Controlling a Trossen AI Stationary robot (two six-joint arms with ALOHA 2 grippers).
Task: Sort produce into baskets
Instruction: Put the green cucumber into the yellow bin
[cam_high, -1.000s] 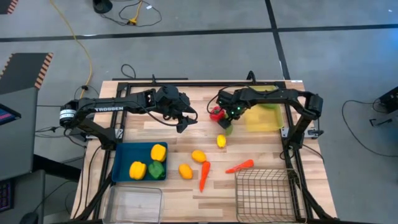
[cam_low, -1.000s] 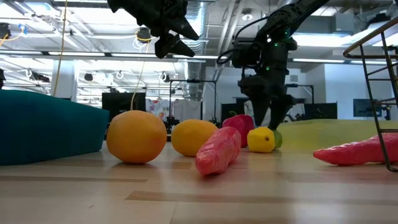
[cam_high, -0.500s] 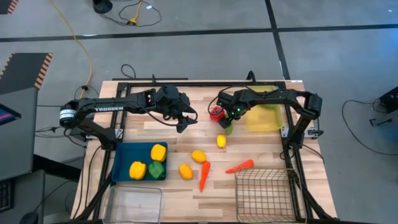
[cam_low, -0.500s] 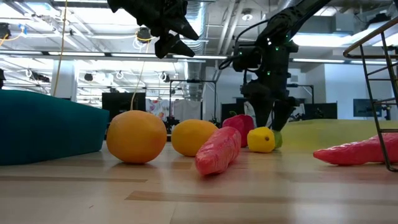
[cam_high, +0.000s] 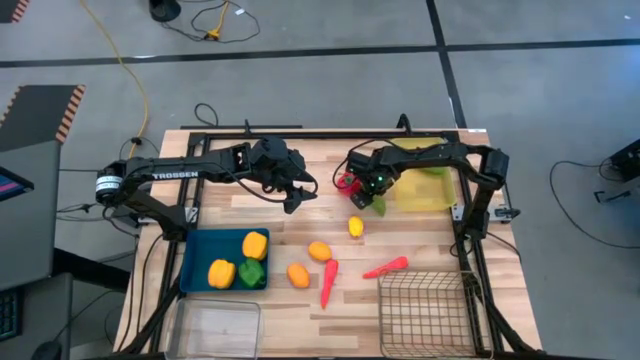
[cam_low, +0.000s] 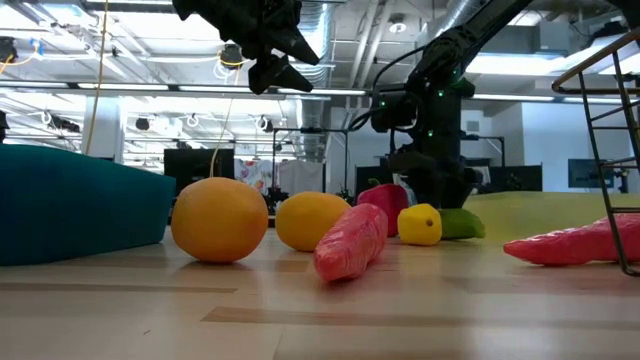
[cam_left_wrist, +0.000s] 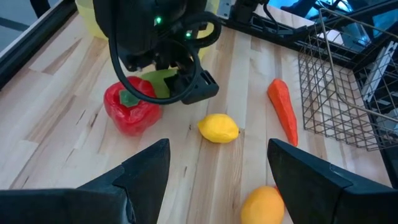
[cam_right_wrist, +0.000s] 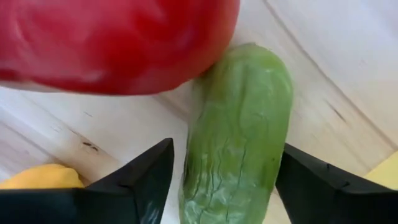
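My right gripper (cam_high: 372, 196) is open and low over a green cucumber (cam_right_wrist: 239, 143) that lies on the table against a red bell pepper (cam_high: 347, 183). Its fingers stand on either side of the cucumber, which also shows in the low view (cam_low: 462, 223). My left gripper (cam_high: 296, 196) is open and empty, raised above the table's middle (cam_low: 275, 62). A small lemon (cam_high: 355, 226) lies near the cucumber. The yellow tray (cam_high: 428, 190) stands just right of my right gripper. My right gripper comes at the cucumber from above, pointing down, with one finger (cam_right_wrist: 140, 186) on each long side, so the fingers lie across it. The cucumber rests on the table. I cannot tell whether the fingers touch it.
A blue tray (cam_high: 195, 262) at the near left holds two yellow peppers and a green one. Two orange fruits (cam_high: 319, 250) and two carrots (cam_high: 328, 282) lie in the middle. A wire basket (cam_high: 425, 312) stands near right, a clear bin (cam_high: 215, 330) near left.
My right gripper has come down onto the table around the cucumber and shifted slightly toward the yellow tray. The cucumber now reaches farther toward that tray than before.
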